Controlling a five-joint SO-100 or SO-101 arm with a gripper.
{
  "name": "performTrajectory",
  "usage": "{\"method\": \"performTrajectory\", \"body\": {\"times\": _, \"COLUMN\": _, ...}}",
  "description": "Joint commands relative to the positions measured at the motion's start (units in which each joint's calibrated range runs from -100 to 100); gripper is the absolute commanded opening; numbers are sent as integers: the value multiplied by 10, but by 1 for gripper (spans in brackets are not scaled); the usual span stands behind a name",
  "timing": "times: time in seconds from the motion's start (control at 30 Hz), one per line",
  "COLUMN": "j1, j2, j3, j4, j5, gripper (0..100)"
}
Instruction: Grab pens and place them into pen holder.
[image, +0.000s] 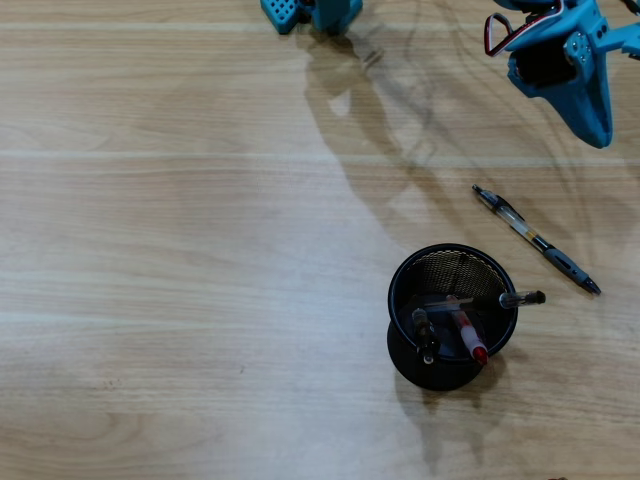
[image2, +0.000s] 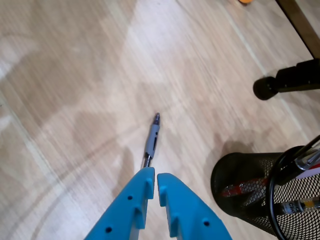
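On the worktop (image: 200, 300) beside the pen holder (image: 402, 345) – three pens already in it – I see the last pen (image: 535, 240) lying loose, its length running straight ahead of my gripper (image2: 152, 182), nearly closed and empty.

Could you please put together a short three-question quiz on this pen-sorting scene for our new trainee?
1. True or false: every pen is already inside the pen holder.
2. Multiple choice: in the overhead view, the pen on the table lies A) left of the holder, B) to its upper right, C) directly below it.
3. Short answer: in the wrist view, how do the jaws of the tool stand, and what shows just beyond the tips?

Key
1. False: three pens stand in the holder, one lies on the table.
2. B.
3. Nearly shut with a thin gap, holding nothing; the grey end of the loose pen.
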Motion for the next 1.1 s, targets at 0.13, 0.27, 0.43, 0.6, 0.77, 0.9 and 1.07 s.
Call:
{"method": "performTrajectory", "body": {"times": 0.13, "j1": 22, "j2": -3, "j3": -19, "j4": 3, "j5": -4, "gripper": 2}}
{"method": "performTrajectory", "body": {"times": 0.27, "j1": 27, "j2": 65, "j3": -52, "j4": 3, "j5": -10, "gripper": 2}}
{"method": "performTrajectory", "body": {"times": 0.43, "j1": 23, "j2": 126, "j3": -110, "j4": 31, "j5": -10, "gripper": 2}}
{"method": "performTrajectory", "body": {"times": 0.6, "j1": 29, "j2": 174, "j3": -158, "j4": 99, "j5": -11, "gripper": 3}}
{"method": "performTrajectory", "body": {"times": 0.77, "j1": 41, "j2": 224, "j3": -167, "j4": 105, "j5": -11, "gripper": 10}}
{"method": "performTrajectory", "body": {"times": 0.9, "j1": 44, "j2": 265, "j3": -206, "j4": 106, "j5": -11, "gripper": 11}}
{"method": "performTrajectory", "body": {"times": 1.07, "j1": 43, "j2": 304, "j3": -252, "j4": 109, "j5": -47, "gripper": 16}}
